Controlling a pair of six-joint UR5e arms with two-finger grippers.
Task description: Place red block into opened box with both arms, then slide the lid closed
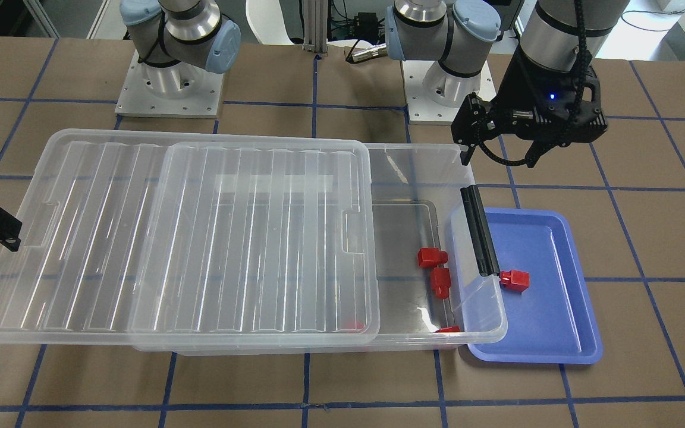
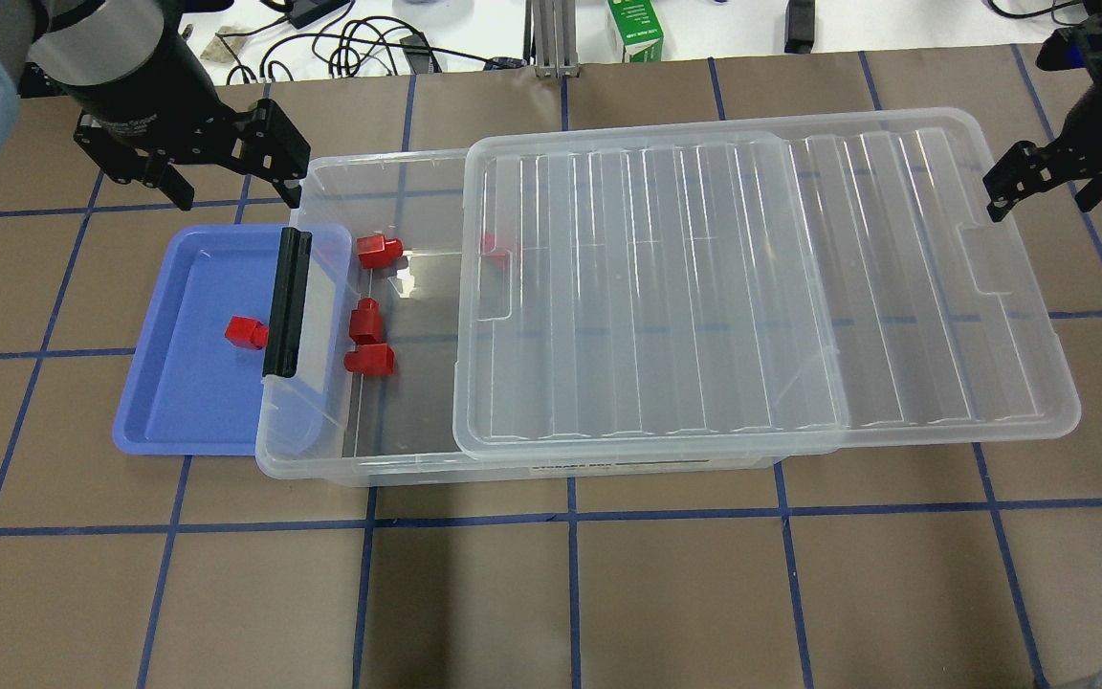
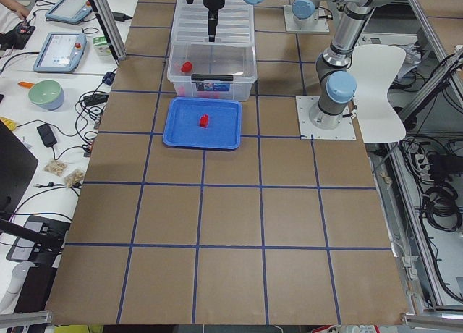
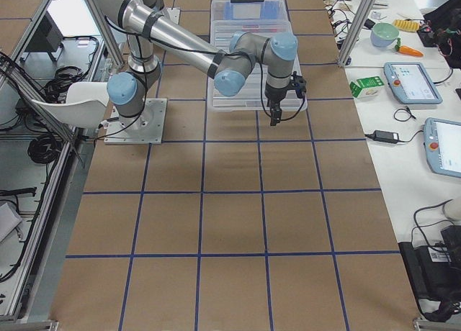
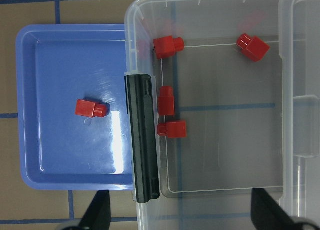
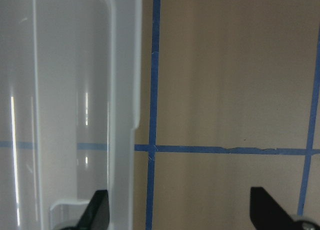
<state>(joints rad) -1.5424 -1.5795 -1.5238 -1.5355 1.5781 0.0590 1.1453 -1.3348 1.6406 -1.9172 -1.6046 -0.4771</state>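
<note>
One red block [image 2: 247, 332] lies alone in the blue tray [image 2: 178, 402], also in the left wrist view [image 5: 91, 109]. The clear box [image 2: 321, 464] stands beside the tray, its black bar [image 2: 285, 301] at that end. Several more red blocks [image 2: 369, 360] rest on its floor. The ribbed lid [image 2: 752, 287] lies on the box, slid toward my right side and overhanging that end, so the end by the tray is uncovered. My left gripper [image 2: 235, 196] hangs open and empty above the box's far corner near the tray. My right gripper [image 2: 1039, 201] is open and empty just off the lid's overhanging end [image 6: 120, 90].
The blue tray [image 1: 556, 351] touches the box's short end. Both arm bases [image 1: 170, 89] are bolted on at the robot's side of the table. A green carton [image 2: 637, 29] and cables lie beyond the table's far edge. Brown tabletop with blue tape lines surrounds the box.
</note>
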